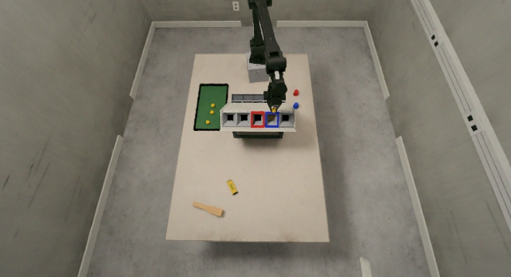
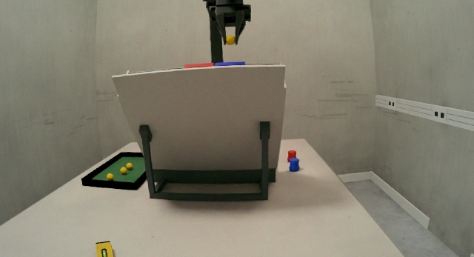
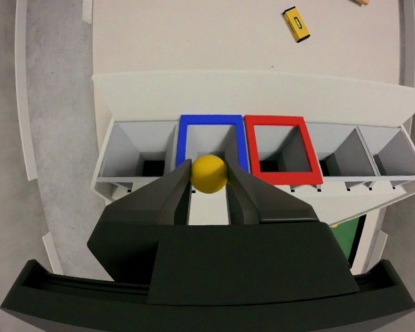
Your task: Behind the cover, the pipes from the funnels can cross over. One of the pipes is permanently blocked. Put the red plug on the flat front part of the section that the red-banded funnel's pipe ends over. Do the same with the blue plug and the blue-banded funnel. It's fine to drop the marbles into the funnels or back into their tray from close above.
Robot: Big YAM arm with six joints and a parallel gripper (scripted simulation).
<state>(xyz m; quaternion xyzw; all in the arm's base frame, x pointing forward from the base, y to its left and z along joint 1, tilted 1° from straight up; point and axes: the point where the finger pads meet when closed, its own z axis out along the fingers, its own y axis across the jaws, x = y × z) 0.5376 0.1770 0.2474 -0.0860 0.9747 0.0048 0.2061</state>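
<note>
My gripper [image 1: 274,108] [image 2: 230,38] [image 3: 208,166] is shut on a yellow marble [image 1: 274,109] [image 2: 230,39] [image 3: 208,174] and holds it above the near edge of the blue-banded funnel [image 1: 271,126] [image 2: 229,64] [image 3: 210,119]. The red-banded funnel [image 1: 257,126] [image 2: 198,65] [image 3: 281,120] is next to it in a row of grey funnels on top of the white cover [image 2: 200,116] [image 3: 236,93]. The red plug [image 1: 296,92] [image 2: 292,155] and the blue plug [image 1: 295,105] [image 2: 294,164] stand on the table to the right of the cover. The sections under the pipes are mostly hidden.
A green tray [image 1: 204,97] [image 2: 138,166] left of the cover holds three yellow marbles [image 1: 211,112] [image 2: 123,170]. A small yellow level [image 1: 231,187] [image 2: 104,249] [image 3: 296,24] and a wooden spatula [image 1: 207,208] lie near the table's front.
</note>
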